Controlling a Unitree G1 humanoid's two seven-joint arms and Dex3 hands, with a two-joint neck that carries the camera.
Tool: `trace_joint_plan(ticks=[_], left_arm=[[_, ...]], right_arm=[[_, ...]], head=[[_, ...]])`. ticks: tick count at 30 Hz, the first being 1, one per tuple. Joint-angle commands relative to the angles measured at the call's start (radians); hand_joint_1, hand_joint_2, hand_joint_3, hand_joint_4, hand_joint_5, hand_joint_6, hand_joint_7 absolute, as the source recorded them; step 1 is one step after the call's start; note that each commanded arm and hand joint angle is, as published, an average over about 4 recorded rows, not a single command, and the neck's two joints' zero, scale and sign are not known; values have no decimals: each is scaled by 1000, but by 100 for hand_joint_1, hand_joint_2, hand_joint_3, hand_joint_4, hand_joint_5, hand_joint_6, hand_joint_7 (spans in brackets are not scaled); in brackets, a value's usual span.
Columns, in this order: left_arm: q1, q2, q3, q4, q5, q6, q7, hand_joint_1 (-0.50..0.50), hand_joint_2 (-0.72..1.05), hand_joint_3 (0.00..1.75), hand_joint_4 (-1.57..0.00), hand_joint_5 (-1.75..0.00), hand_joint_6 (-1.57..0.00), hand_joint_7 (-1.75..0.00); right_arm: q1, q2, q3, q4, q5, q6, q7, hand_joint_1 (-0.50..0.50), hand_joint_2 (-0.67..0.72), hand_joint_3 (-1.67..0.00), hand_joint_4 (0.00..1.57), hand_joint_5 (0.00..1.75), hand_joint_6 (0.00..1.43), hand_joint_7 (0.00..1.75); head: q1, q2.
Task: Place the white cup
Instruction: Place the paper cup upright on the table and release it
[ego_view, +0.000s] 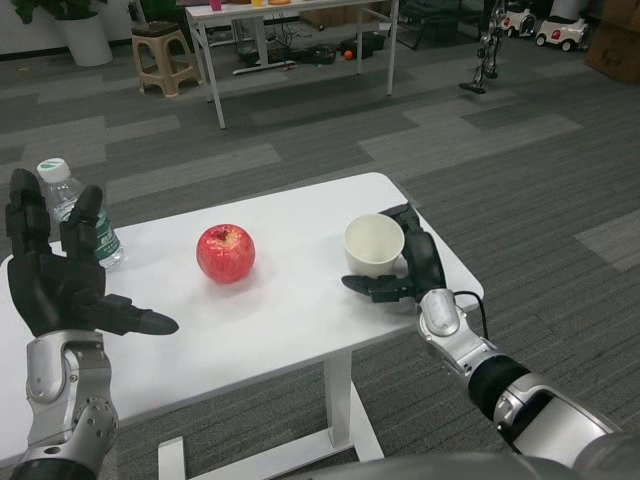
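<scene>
On the white table (290, 320), the right hand (405, 265) wraps its fingers around the white cup (374, 245), gripping it upright near the table's right edge. The left hand (60, 275) hovers open, fingers spread, holding nothing. A red apple (225, 253) sits mid-table.

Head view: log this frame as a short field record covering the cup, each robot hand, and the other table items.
white cup: upright on the white table, near its right edge
right robot hand: wrapped around the cup
left robot hand: open, raised over the table's left end, holding nothing
apple: red, mid-table
water bottle: upright, partly behind left robot hand
</scene>
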Motion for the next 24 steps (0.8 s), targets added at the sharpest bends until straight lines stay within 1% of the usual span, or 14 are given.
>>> trace_joint_plan(ticks=[1,4,10,13,20,22,24], left_arm=[[-1,5,1,3,-7,-2,-2,-50,-55,9,0,-72,0,0],[-1,5,0,3,-7,-2,-2,-50,-55,9,0,-72,0,0],[3,5,1,3,-7,-2,-2,-50,-55,9,0,-72,0,0],[4,5,2,3,-7,-2,-2,-50,-55,9,0,-72,0,0],[4,5,4,3,-8,-2,-2,-50,-55,9,0,-72,0,0],[4,5,3,5,-8,-2,-2,-50,-55,9,0,-72,0,0],[4,5,2,7,-8,-2,-2,-50,-55,9,0,-72,0,0]], right_arm=[[-27,3,39,29,0,-4,-5,16,-48,-56,20,165,3,147],[-41,3,67,47,1,-4,-4,12,-48,-56,20,165,3,147],[-70,-3,122,80,0,-4,-4,17,-48,-56,17,165,2,147],[-73,-3,128,85,0,-4,-4,15,-48,-56,17,165,0,147],[-74,-3,127,86,0,-5,-4,17,-48,-56,12,165,0,147],[-74,-3,123,86,0,-6,-4,17,-51,-59,9,165,0,140],[-74,-2,115,86,1,-7,-4,15,-54,-63,6,165,0,133]], head=[[-9,-7],[-10,-9],[-10,-9],[-9,-6],[-9,-8],[-10,-11],[-11,-14]])
